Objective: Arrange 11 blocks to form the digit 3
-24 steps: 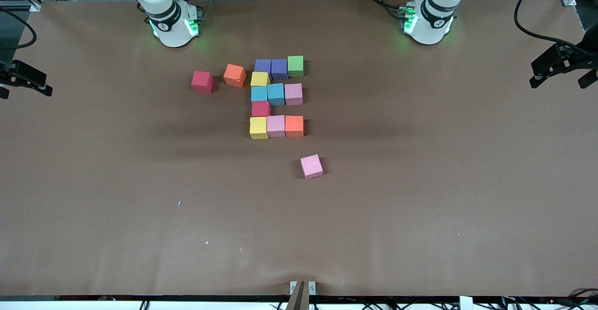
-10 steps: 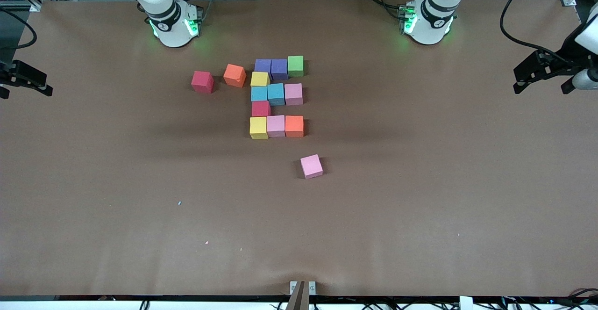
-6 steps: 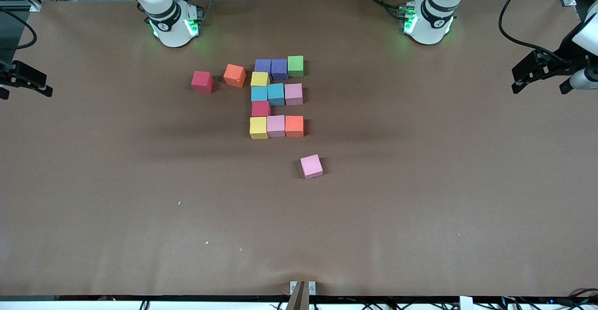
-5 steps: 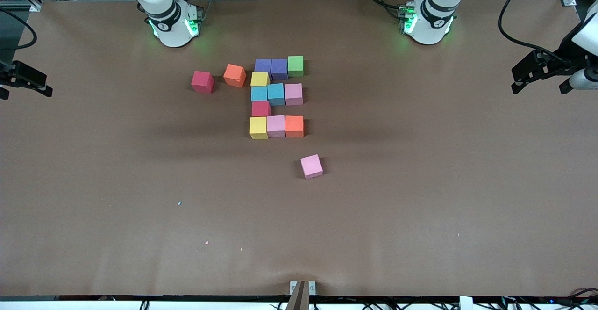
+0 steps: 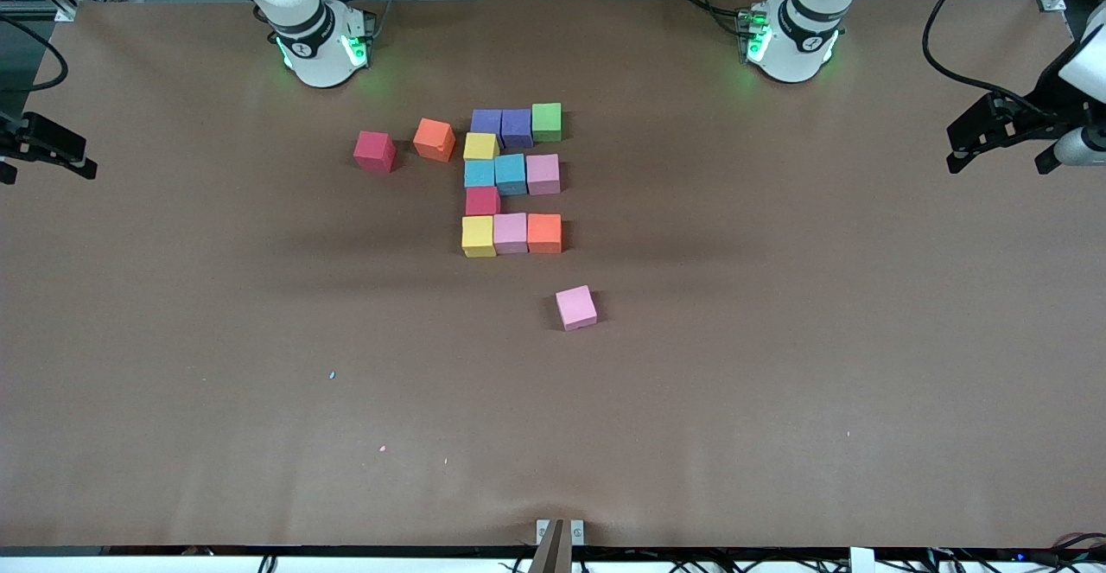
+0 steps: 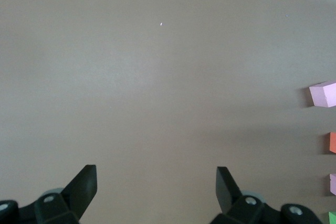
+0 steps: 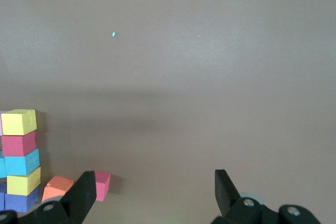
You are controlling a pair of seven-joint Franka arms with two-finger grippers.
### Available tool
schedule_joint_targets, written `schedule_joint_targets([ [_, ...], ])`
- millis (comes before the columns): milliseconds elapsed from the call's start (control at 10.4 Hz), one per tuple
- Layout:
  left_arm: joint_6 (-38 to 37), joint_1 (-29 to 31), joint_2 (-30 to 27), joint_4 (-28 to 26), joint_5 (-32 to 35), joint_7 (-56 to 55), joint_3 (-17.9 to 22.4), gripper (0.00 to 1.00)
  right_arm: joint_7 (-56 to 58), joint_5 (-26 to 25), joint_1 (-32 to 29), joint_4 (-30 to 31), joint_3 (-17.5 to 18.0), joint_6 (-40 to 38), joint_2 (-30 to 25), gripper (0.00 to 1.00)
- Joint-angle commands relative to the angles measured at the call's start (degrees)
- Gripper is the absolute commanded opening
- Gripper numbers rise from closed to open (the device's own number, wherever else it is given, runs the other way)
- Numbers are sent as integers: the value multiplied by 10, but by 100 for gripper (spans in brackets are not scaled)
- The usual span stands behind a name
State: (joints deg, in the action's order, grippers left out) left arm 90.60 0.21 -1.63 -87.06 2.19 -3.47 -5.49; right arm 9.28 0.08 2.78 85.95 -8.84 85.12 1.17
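Several blocks sit packed in three joined rows mid-table. The row nearest the bases is purple (image 5: 486,121), purple and green (image 5: 546,121). A yellow (image 5: 480,146) links it to blue, blue, pink (image 5: 543,173). A red (image 5: 482,200) links that to yellow, pink, orange (image 5: 544,232). Loose blocks are a red (image 5: 374,150), an orange (image 5: 434,139) and a pink (image 5: 575,307) nearer the front camera. My left gripper (image 6: 156,182) hangs open and empty at its end of the table (image 5: 998,154). My right gripper (image 7: 156,184) hangs open and empty at the other end (image 5: 47,162).
The brown table cover (image 5: 778,340) carries only a few tiny specks (image 5: 332,375) in its near half. The arm bases (image 5: 321,46) stand along the table's edge farthest from the front camera. A small clamp (image 5: 559,531) sits at the near edge.
The left gripper has shifted a little inward over its end of the table, and is moving now. The right arm and all blocks have not moved.
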Motion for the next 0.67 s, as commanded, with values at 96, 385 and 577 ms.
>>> schedule_joint_targets([
  [96,15,3,8,8,-10,4,18,100,0,-4,-4,-5,3,-1,2,100],
  [385,61,2,9,7,-10,92,18,100,0,-4,-4,-5,3,-1,3,100],
  [577,62,4,12,7,-48,81,18,100,0,-4,-4,-4,3,0,3,100],
])
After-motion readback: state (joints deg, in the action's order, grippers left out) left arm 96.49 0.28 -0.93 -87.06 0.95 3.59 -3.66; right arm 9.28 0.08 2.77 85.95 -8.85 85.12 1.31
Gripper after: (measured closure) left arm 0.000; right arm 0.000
